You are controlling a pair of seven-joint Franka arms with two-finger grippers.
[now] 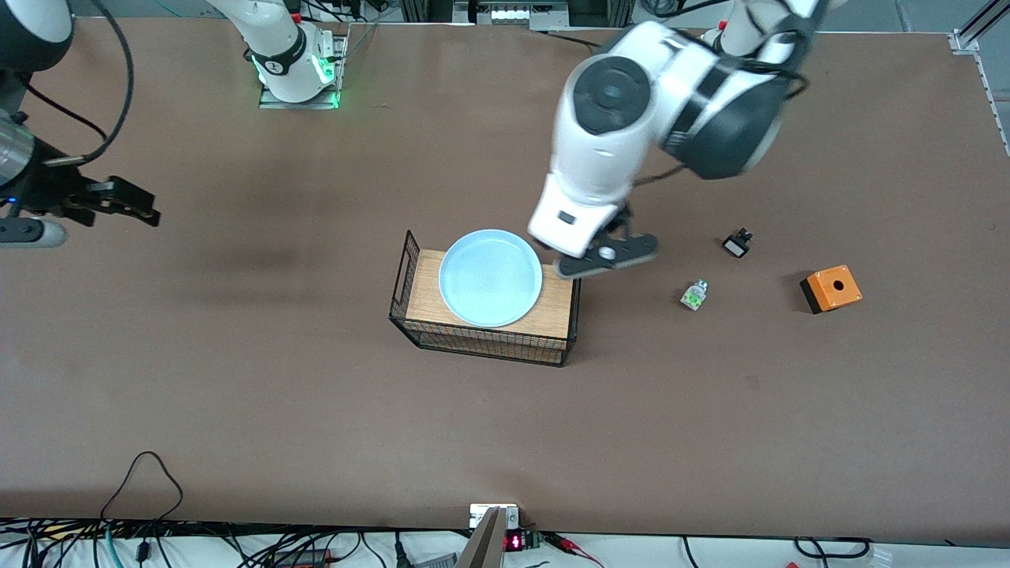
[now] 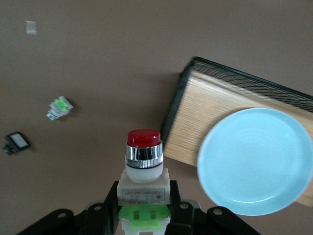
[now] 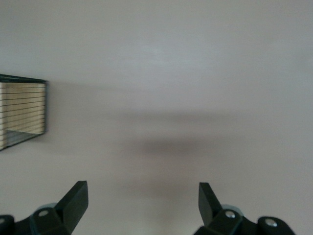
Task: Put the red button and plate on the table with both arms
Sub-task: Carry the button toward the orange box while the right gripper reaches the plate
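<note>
We see the left end effector (image 2: 144, 215) clenched on the red button (image 2: 144, 169), up beside the rack (image 1: 483, 304) carrying the plate (image 1: 490, 278). Right end effector (image 3: 142, 205) released, moving over bare surface (image 1: 260, 379).

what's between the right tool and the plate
Only bare table and the rack's wire end; the front view shows it. The plate sits on the rack, the open right tool over the table.

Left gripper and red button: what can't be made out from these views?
- Front view: red button hidden under the left arm's wrist; only part of the left gripper shows, beside the wire rack.
- Left wrist view: lower frame edge cuts off the button's green base; label print too small to read.
- Right wrist view: neither appears; right gripper open over table.
</note>
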